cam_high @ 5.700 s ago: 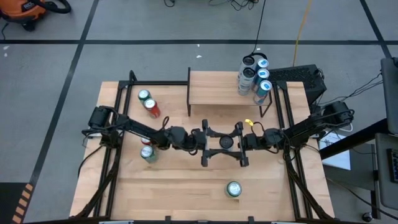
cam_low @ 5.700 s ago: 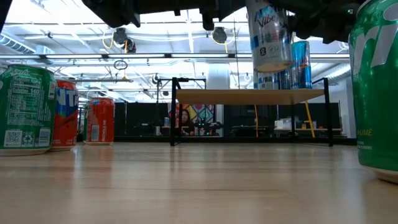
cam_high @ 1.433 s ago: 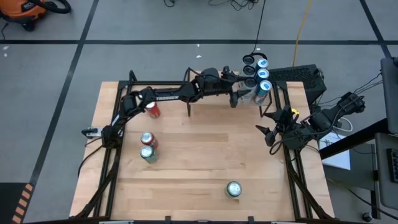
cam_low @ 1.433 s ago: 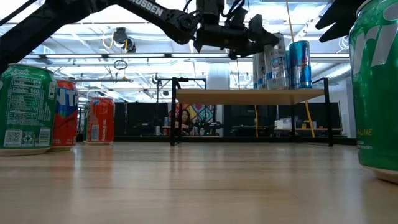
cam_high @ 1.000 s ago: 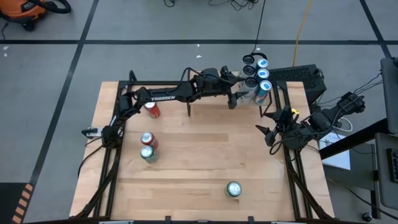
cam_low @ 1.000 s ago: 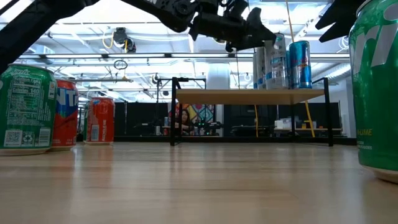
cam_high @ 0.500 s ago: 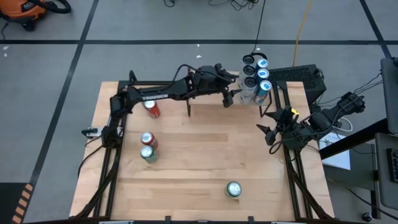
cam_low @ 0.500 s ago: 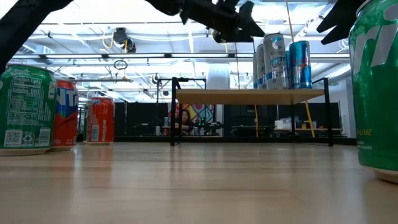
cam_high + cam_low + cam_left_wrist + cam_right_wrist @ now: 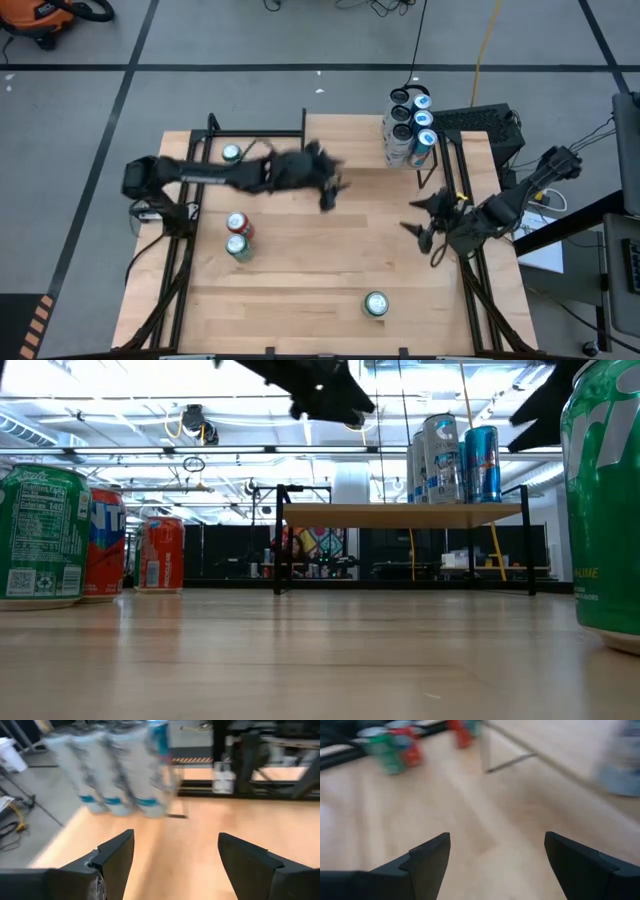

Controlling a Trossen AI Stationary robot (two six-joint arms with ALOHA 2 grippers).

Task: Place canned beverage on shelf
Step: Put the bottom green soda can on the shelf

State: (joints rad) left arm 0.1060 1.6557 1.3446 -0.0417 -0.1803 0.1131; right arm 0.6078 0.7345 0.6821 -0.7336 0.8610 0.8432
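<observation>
1. The shelf [image 9: 360, 140] stands at the far edge of the table [image 9: 300, 290], and its light wood top rests on thin black legs.
2. A cluster of slim canned beverages [image 9: 408, 124] stands upright on the right end of the shelf. In the low view, a silver can [image 9: 440, 458] and a blue can [image 9: 484, 463] are seen side by side on the plank, with more cans behind them.
3. The left gripper [image 9: 328, 192] hangs above the table just in front of the middle of the shelf, apart from the cans. It is blurred in the high view. In the left wrist view, its fingers [image 9: 116, 855] are spread wide and nothing is between them.
4. The right gripper [image 9: 418, 226] hovers near the right edge of the table, in front of the right end of the shelf. Its fingers [image 9: 431, 855] are also spread wide and empty.
5. A green-topped can [image 9: 231, 153] stands at the far left of the table, beside the left arm.
6. A red can [image 9: 236, 224] and a green can [image 9: 238, 246] stand just beside each other on the left side of the table.
7. 1 more green can [image 9: 376, 304] stands alone near the front edge of the table, well apart from the others.
</observation>
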